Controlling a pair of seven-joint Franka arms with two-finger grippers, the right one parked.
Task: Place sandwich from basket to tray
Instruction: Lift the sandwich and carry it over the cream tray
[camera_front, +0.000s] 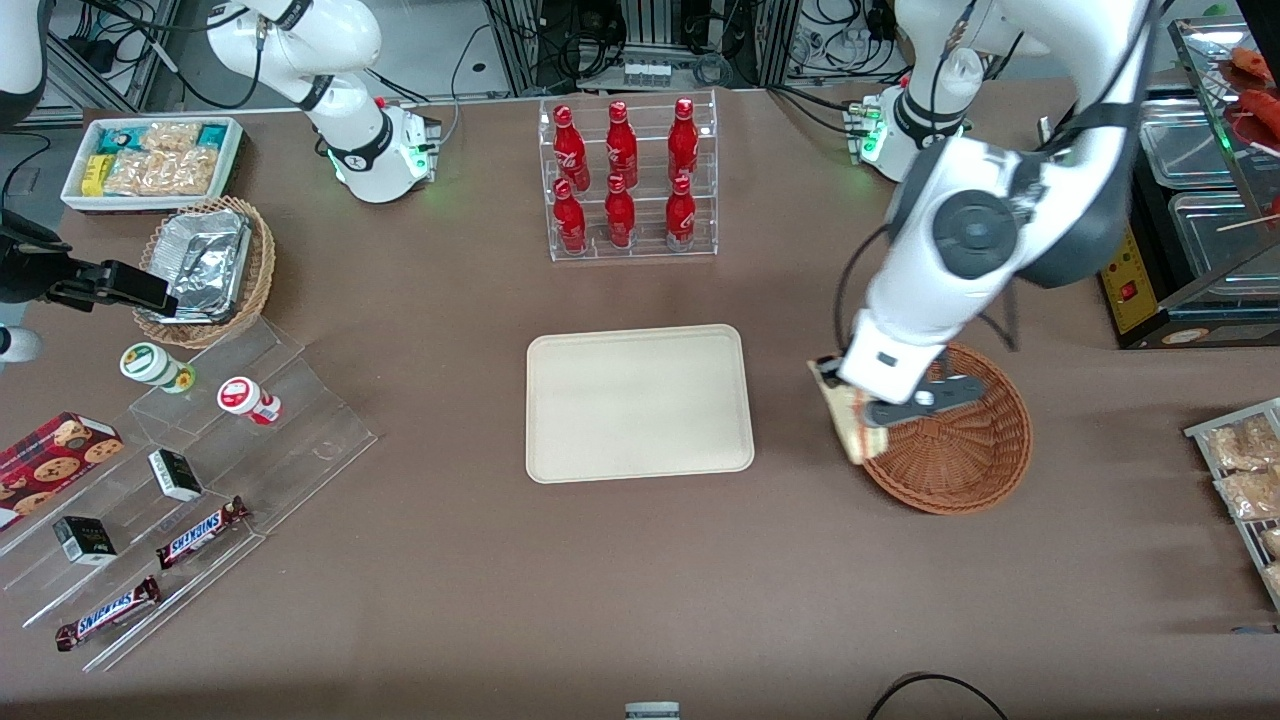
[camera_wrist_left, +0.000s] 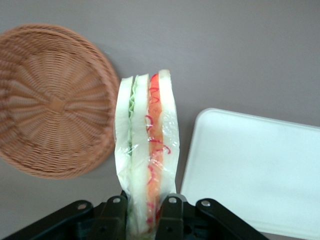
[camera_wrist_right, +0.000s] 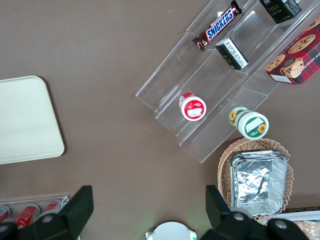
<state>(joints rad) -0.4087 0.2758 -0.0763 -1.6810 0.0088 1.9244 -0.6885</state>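
handling: plastic-wrapped triangular white-bread sandwich (camera_wrist_left: 147, 155) is likely light, soft and slippery in its film; pinch the flat bread faces gently.
look: pale bread, green and red-pink filling stripes on the cut edge.
hand: black two-finger hand (camera_wrist_left: 145, 210) is clamped on the sandwich's end.
position: sandwich hangs above the brown counter (camera_front: 640, 590), between the reddish-brown round wicker basket (camera_front: 960, 450) and the cream rectangular plastic tray (camera_front: 640, 402).

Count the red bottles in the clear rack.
6 red bottles in the clear rack: three on its upper tier, three on its lower. The gripper holds the sandwich beside the basket.
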